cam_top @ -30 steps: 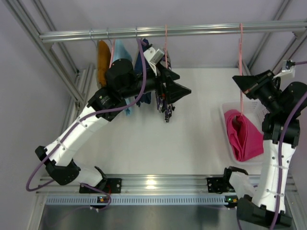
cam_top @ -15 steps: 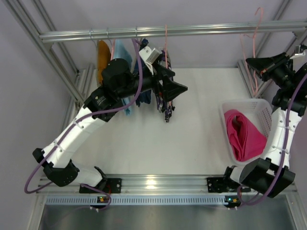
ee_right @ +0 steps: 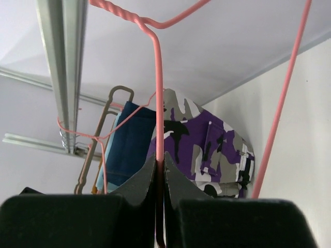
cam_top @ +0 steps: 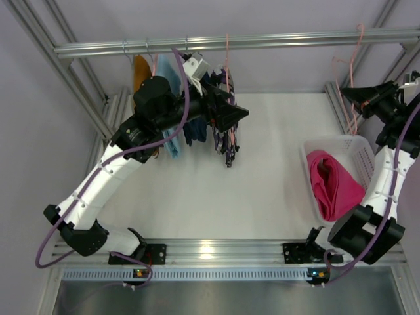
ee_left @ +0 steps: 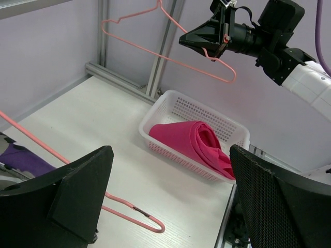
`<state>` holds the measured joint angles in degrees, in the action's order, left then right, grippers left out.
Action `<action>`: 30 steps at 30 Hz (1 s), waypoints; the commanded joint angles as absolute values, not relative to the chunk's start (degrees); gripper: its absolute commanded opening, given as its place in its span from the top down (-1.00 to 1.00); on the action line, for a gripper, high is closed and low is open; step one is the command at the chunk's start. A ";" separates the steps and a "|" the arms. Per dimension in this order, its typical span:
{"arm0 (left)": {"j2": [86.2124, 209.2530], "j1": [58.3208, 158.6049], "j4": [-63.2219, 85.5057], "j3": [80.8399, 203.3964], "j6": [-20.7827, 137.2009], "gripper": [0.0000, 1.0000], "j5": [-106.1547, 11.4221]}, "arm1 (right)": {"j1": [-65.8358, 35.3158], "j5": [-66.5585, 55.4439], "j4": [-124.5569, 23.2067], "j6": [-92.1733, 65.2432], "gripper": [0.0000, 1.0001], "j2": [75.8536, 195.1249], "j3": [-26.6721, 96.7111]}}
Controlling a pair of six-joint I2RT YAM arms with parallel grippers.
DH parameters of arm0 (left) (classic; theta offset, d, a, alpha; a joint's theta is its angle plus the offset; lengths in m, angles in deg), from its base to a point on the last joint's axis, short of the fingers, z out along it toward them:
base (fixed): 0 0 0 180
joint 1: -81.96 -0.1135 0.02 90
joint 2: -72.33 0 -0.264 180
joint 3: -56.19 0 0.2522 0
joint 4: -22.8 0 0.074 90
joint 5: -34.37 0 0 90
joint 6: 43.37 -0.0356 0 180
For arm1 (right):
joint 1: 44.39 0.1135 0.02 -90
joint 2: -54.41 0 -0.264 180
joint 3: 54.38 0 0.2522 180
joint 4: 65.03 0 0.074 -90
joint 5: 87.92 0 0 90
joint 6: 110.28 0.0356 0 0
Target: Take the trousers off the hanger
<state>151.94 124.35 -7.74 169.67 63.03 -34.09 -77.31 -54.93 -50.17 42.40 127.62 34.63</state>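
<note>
The patterned trousers (cam_top: 227, 141) hang on their pink hanger (cam_top: 227, 59) from the rail (cam_top: 275, 41), beside your left claw (cam_top: 239, 115), whose jaws stand spread wide with nothing between them. The pink trousers (cam_top: 333, 185) lie folded in the basket (cam_top: 338, 140), below your right claw (cam_top: 346, 98), which is clamped on the wire of an empty hanger (ee_right: 159, 103) held up high. The likely trouble is this: if the left jaws close on the trousers, they may catch wire along with cloth and drag the hanger off the rail, or snag the blue garment (cam_top: 172, 141) behind them. The raised empty hanger could also hook the frame. The right wrist view shows the pinch on the wire and the purple-and-white print. The left wrist view shows the pink folds inside the basket.
</note>
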 commanded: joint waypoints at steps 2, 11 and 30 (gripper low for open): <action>150.11 123.45 -5.82 169.00 64.90 -0.98 -34.01 | -78.49 -57.41 -49.17 39.23 0.93 128.15 33.92; 149.23 116.43 -3.36 167.51 72.28 -0.98 -31.28 | -81.12 -59.00 -41.35 32.72 -0.39 126.31 34.18; 141.68 103.42 2.36 166.89 77.47 -0.98 -27.59 | -91.09 -67.61 -47.01 31.21 -0.99 116.02 52.91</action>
